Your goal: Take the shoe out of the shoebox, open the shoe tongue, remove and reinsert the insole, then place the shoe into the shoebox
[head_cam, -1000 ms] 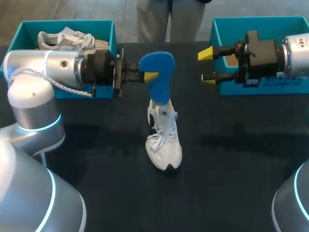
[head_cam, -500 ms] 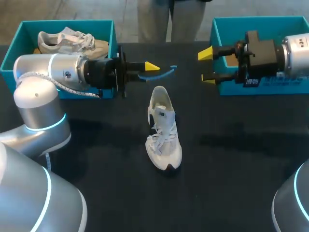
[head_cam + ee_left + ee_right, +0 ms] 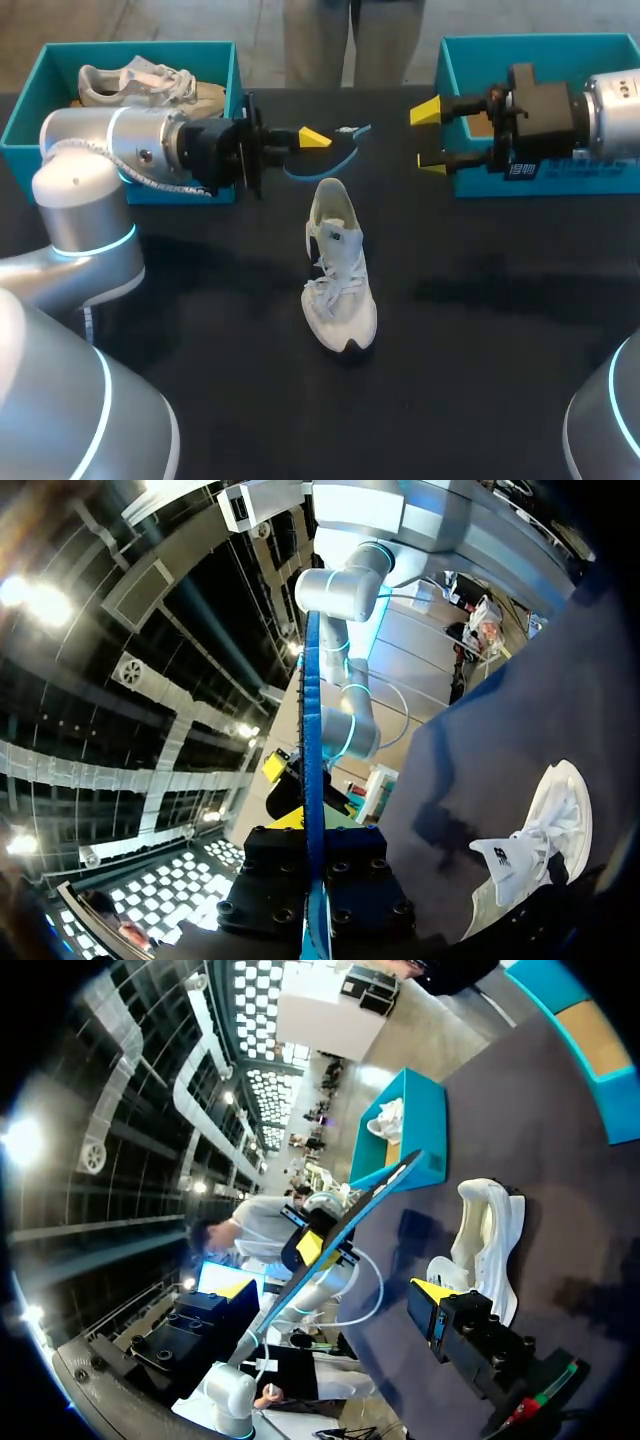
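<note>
Left to right. The left shoebox [image 3: 30,110] holds a second shoe [image 3: 140,85]. Just beside it, my left gripper [image 3: 312,143] pinches the blue insole [image 3: 311,740] between its fingers, edge-on and clear of the table [image 3: 500,350]. The white shoe [image 3: 338,265] stands on its sole at mid-table, its opening toward the far side, below and apart from the insole. My right gripper [image 3: 430,137] hangs with its fingers spread and nothing in them, in front of the right shoebox [image 3: 470,184]. I judge the insole is out and reinsertion comes next. To do it well, I should roll the insole flat and lead its toe end into the opening. Meanwhile the right gripper should steady the heel or hold the tongue back, so the light shoe does not skid.
</note>
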You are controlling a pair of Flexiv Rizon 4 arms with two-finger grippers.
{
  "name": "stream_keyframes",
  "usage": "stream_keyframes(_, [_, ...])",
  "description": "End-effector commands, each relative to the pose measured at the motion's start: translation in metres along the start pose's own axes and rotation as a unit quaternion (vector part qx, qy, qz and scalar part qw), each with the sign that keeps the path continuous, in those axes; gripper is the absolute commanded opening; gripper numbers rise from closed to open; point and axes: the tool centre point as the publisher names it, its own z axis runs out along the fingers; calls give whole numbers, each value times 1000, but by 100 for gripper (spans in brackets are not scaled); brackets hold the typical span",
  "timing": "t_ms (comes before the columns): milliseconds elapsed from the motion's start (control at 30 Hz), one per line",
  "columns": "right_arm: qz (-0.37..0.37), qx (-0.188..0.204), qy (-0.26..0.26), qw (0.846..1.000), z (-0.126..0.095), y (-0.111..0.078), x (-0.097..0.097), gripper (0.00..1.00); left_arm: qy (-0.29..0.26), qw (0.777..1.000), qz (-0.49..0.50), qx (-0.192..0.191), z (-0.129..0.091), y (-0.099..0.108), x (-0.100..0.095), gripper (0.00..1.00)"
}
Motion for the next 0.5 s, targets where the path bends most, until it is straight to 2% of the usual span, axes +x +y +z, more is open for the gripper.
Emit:
stream_keyframes(33, [0, -1, 0, 1000, 2, 0, -1, 100, 0, 1000, 1, 0, 0, 0, 0, 0])
stream_keyframes(267, [0, -1, 0, 1000, 2, 0, -1, 100, 69, 991, 114, -4, 1, 1, 3, 0])
stream_keyframes(500, [0, -1, 0, 1000, 2, 0, -1, 100, 70, 984, 162, 2, -4, 2, -2, 0])
